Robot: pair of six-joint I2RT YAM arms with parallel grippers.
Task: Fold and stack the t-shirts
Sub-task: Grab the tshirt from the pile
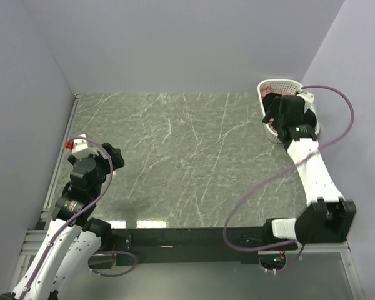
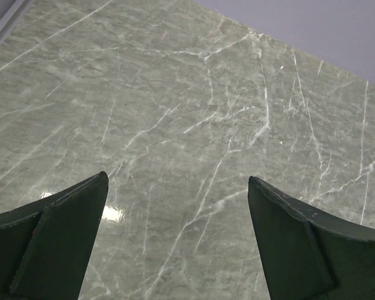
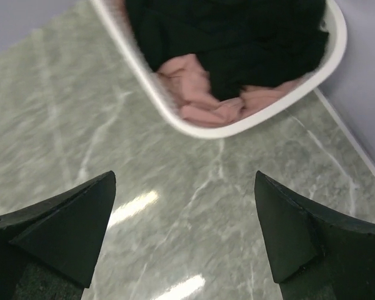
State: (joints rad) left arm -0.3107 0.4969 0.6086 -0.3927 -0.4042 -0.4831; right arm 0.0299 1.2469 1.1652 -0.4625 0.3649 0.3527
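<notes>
Plainly, the task has barely begun. In the top view the worktop (image 1: 187, 156) carries no garment, spread or folded, and no stack is started anywhere on it. The white basket (image 1: 287, 82) sits at the far right corner, and the right arm (image 1: 312, 169) reaches out over it, covering most of what lies inside. The left arm (image 1: 81, 187) is drawn in near its base at the left edge, well apart from the basket. In the left wrist view the left fingers (image 2: 50, 244) stand wide apart with only bare marbled surface between them, holding nothing. In the right wrist view the right fingers (image 3: 62, 225) are likewise spread wide and empty, hanging above the worktop just short of the basket's rim. Inside the basket the black t-shirt (image 3: 237, 37) lies bunched on top of crumpled pink cloth (image 3: 194, 94), and neither is touched. By my reading every step is left: lifting each garment out, laying it flat, folding it and stacking them.
</notes>
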